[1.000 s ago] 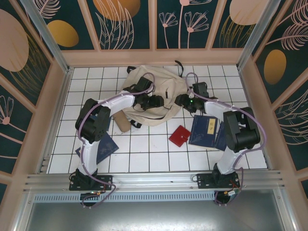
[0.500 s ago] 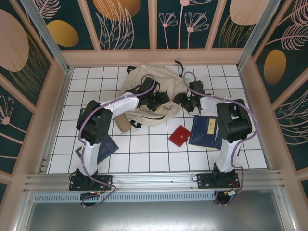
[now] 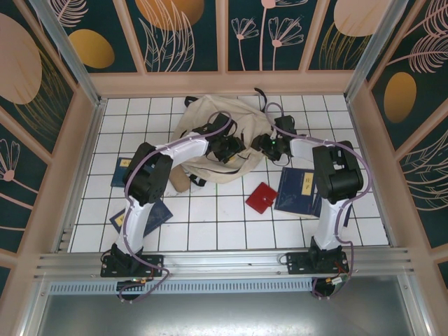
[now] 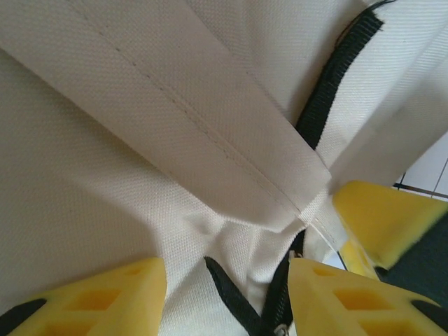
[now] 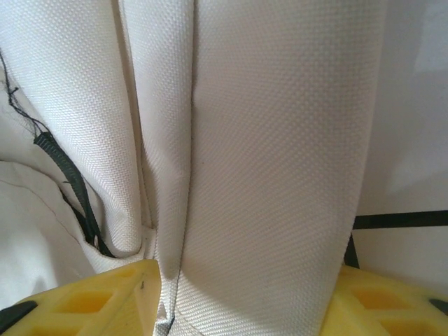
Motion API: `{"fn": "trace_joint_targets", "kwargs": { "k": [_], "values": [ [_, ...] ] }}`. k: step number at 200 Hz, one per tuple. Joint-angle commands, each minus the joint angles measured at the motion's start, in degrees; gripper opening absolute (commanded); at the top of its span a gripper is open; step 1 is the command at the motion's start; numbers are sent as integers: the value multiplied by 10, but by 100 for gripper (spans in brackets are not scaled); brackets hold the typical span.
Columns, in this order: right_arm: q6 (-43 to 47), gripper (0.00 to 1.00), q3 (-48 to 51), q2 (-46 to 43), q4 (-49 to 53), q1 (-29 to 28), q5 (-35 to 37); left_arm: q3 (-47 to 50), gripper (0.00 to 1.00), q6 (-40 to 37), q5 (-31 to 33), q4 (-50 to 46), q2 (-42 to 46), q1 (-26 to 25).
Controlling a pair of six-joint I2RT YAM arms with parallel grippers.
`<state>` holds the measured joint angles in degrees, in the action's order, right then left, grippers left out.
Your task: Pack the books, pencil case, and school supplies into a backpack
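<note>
The cream-beige backpack [image 3: 210,119] lies at the back middle of the tiled floor. My left gripper [image 3: 234,148] rests on its right part, open, yellow fingers [image 4: 105,297] apart around puckered fabric and two black zip lines [image 4: 231,294]. My right gripper [image 3: 264,145] meets the backpack's right edge, open, with a broad fold of fabric [image 5: 266,175] between its jaws. Navy books lie at right [image 3: 301,190], front left [image 3: 143,217] and left [image 3: 122,168]. The red square case [image 3: 261,197] sits beside the right book. The tan pencil case [image 3: 180,182] pokes out under my left arm.
Black straps [image 3: 260,94] trail from the backpack's top toward the back wall. Wooden walls close in the tiled floor on three sides. A metal rail [image 3: 224,260] runs along the near edge by the arm bases.
My left arm swung right across the backpack, uncovering the left book, and its jaws narrowed. The right gripper dipped slightly at the backpack's edge.
</note>
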<state>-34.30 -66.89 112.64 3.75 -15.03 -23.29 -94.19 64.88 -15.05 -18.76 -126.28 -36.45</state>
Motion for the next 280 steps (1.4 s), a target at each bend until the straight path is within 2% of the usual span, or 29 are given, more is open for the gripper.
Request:
{"fn": "trace_joint_targets", "kwargs": {
  "k": [1, 21, 55, 103, 122, 140, 163, 181, 211, 280],
  "values": [
    [17, 53, -5, 14, -12, -3, -43, -26, 47, 23, -16, -17, -17, -5],
    [20, 48, -2, 14, -22, -3, -57, -29, 45, 35, -34, -3, -29, -5],
    [18, 44, -4, 18, -26, -3, -63, -32, 42, 37, -31, -10, -38, -5],
    [17, 39, -12, 25, -17, -5, -54, -30, 27, 39, -46, 13, -34, -5],
    [18, 35, -16, 26, -10, -6, -43, -27, 15, 36, -46, 14, -31, -4],
    [14, 25, -17, 25, -9, -6, -28, -20, 0, 29, -38, 13, -24, -4],
    [13, 8, -28, 23, -1, -6, 27, -10, 0, 10, -13, 2, -4, -4],
    [13, 0, -45, 26, 12, -4, 85, -1, 0, -11, 17, -15, 22, -4],
    [8, 0, -63, 29, 10, -1, 149, 51, 0, -33, 56, -28, 81, -4],
    [-9, 0, -64, 33, -10, 1, 189, 129, 0, -51, 149, -67, 180, -4]
  ]
}}
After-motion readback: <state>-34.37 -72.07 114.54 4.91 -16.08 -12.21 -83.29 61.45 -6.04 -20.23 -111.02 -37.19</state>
